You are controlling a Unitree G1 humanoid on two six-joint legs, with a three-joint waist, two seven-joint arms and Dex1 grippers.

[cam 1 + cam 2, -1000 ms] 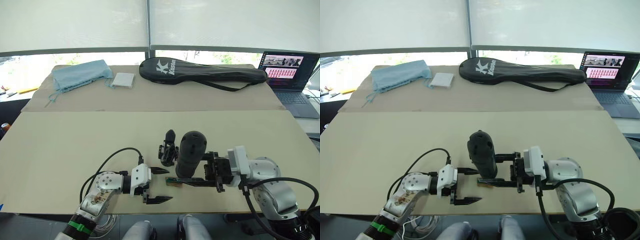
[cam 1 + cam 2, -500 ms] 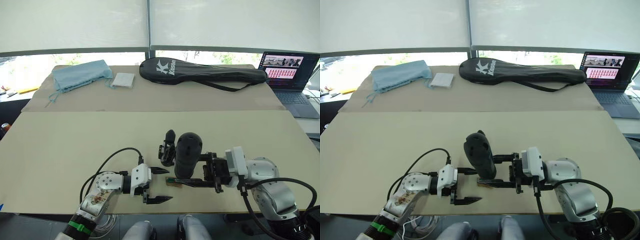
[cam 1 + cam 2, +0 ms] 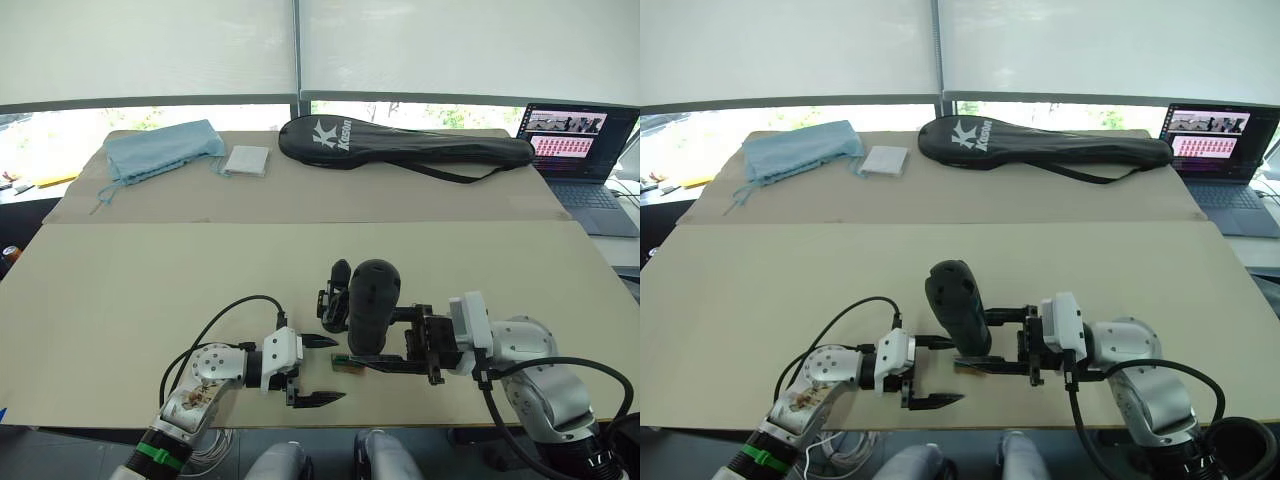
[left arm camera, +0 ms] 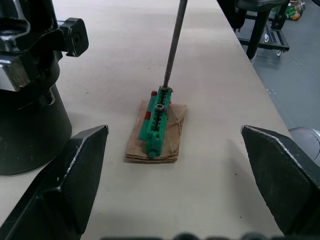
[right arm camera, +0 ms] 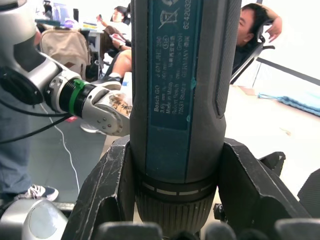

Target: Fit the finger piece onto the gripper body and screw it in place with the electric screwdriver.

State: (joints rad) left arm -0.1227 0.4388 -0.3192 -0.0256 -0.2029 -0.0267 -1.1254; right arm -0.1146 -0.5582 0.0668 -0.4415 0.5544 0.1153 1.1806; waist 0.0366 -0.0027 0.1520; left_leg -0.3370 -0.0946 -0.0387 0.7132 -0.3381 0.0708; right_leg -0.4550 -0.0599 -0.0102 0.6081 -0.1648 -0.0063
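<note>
The bench point(image 3: 150, 290) fills the middle of the head view. The right pincer point(image 3: 385, 345) grips the electric screwdriver point(image 3: 372, 305) upright at lower center, its bit touching a small green box point(image 4: 156, 125). The gripper body point(image 3: 336, 298) stands just left of it. The left pincer point(image 3: 318, 370) is wide apart and holds nothing.

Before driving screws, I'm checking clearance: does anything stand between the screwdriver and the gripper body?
Nothing visible does. The screwdriver, held upright in the right pincer, has its bit on the green box, just beside the gripper body.
</note>
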